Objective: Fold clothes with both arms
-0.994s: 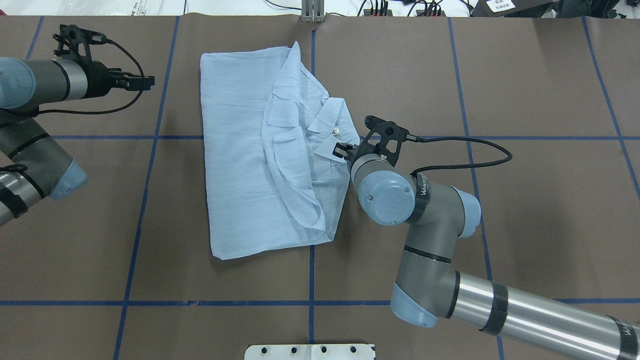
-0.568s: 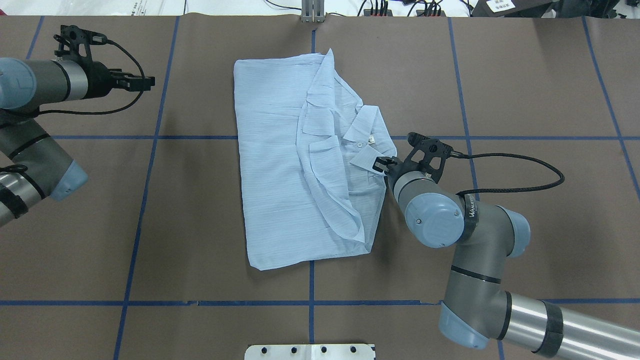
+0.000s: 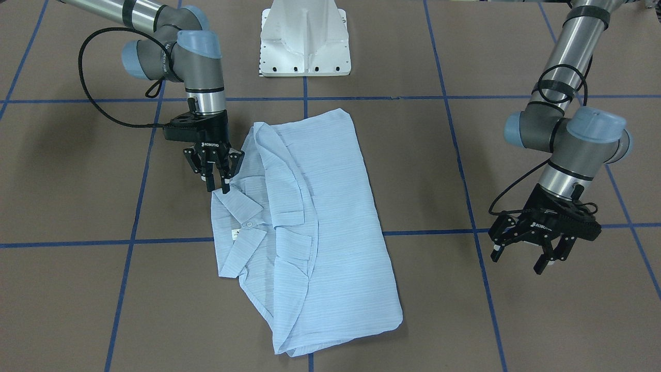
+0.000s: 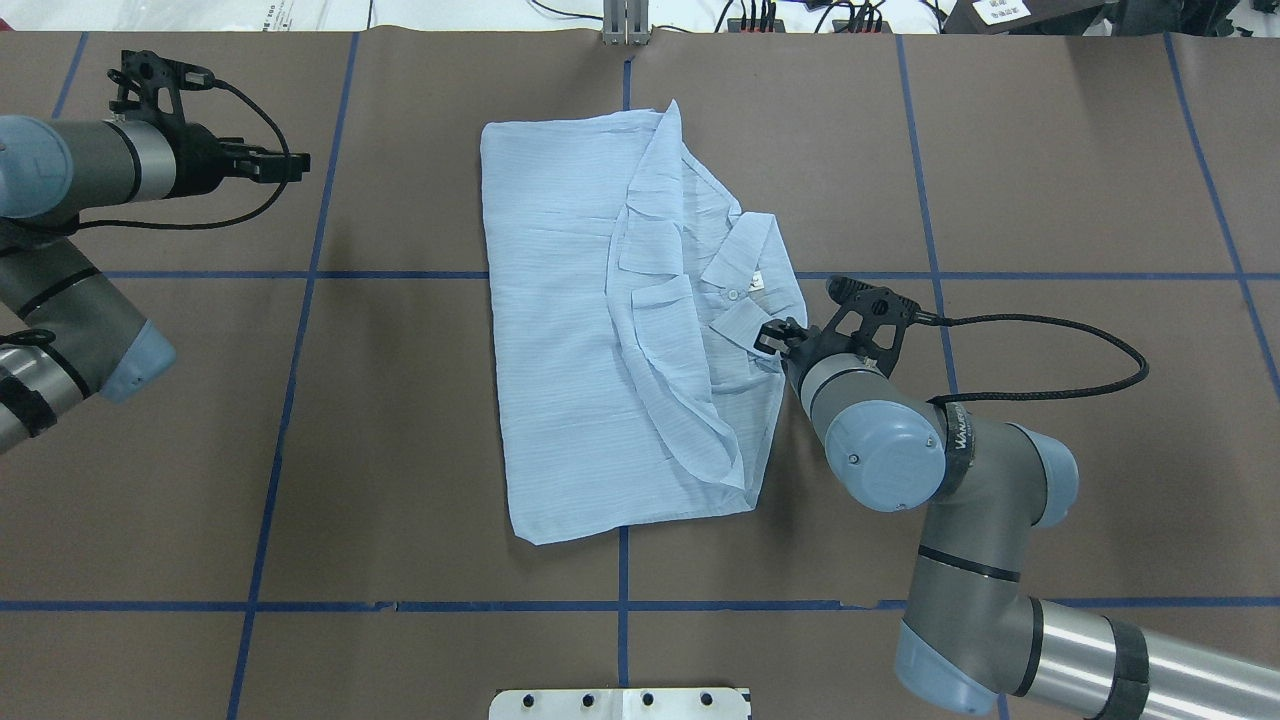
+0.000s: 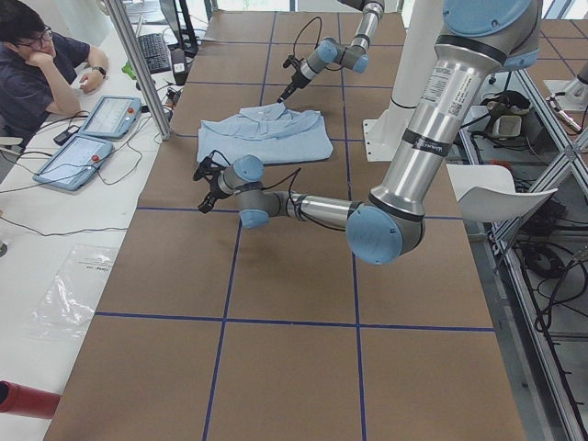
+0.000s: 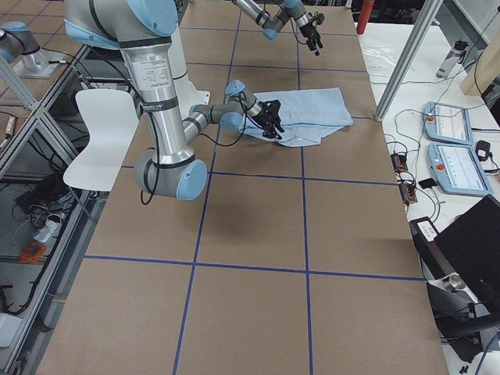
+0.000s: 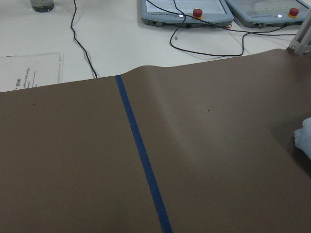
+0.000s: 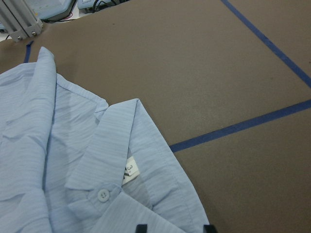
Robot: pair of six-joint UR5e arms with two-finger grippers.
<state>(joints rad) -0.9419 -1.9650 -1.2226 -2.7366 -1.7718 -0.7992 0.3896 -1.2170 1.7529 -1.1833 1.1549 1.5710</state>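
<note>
The clothes are one light-blue shirt (image 4: 570, 330) (image 3: 320, 217) lying folded in a long rectangle at the table's middle, its collar (image 4: 745, 270) (image 8: 136, 141) turned toward my right arm. My right gripper (image 3: 218, 188) (image 4: 768, 340) points down at the collar's near flap. Its fingertips (image 8: 141, 227) show a narrow gap, open, with the flap's edge lying between them. My left gripper (image 3: 519, 261) (image 4: 295, 165) hovers open and empty over bare table, well off the shirt's far side. A small corner of the shirt (image 7: 303, 141) shows in the left wrist view.
The white pedestal base (image 3: 304, 46) stands at the robot's edge, in line with the shirt. Blue tape lines (image 4: 300, 300) grid the brown table cover. An aluminium post (image 4: 625, 25) rises at the far edge. A seated person (image 5: 37, 64) and control tablets (image 5: 92, 138) are beyond it.
My right arm has pulled the shirt by its collar about a quarter of the shirt's width to the view's right, then slowed almost to a stop. The left arm has not moved.
</note>
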